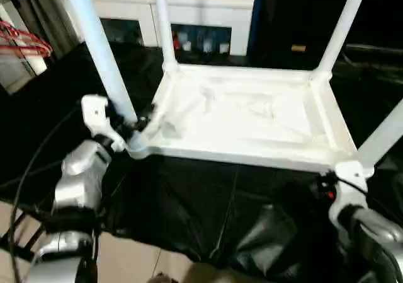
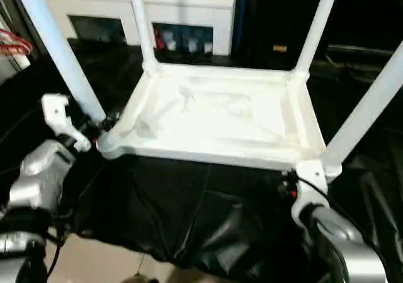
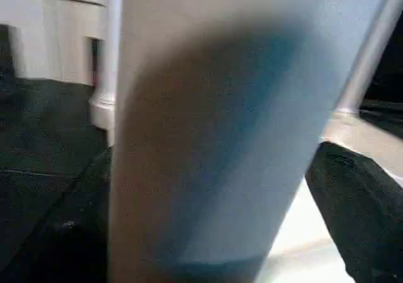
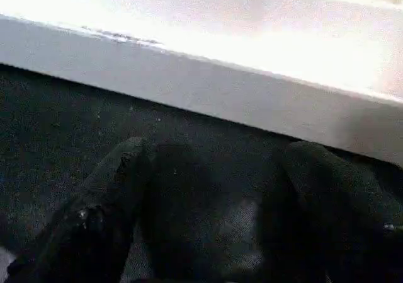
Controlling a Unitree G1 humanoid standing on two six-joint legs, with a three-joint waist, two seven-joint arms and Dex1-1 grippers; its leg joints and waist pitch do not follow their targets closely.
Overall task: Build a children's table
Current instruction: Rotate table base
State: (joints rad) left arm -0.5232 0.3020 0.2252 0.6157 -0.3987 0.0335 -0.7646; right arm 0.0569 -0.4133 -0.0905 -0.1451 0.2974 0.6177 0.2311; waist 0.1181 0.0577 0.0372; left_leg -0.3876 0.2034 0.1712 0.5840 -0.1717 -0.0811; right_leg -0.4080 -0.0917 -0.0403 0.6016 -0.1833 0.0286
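Black cloth [image 1: 189, 207] bears table top [image 1: 252, 116]; left gripper [image 1: 129, 128] straddles its leg [image 1: 101, 50].

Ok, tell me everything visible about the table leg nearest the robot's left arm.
The near-left leg is a long white tube of smooth plastic, narrowing toward its base. It stands upright with a slight lean, seated in the corner socket of the upside-down tabletop, which lies on black sheeting. The left pincer sits at its base with a finger on each side; whether it squeezes is unclear.
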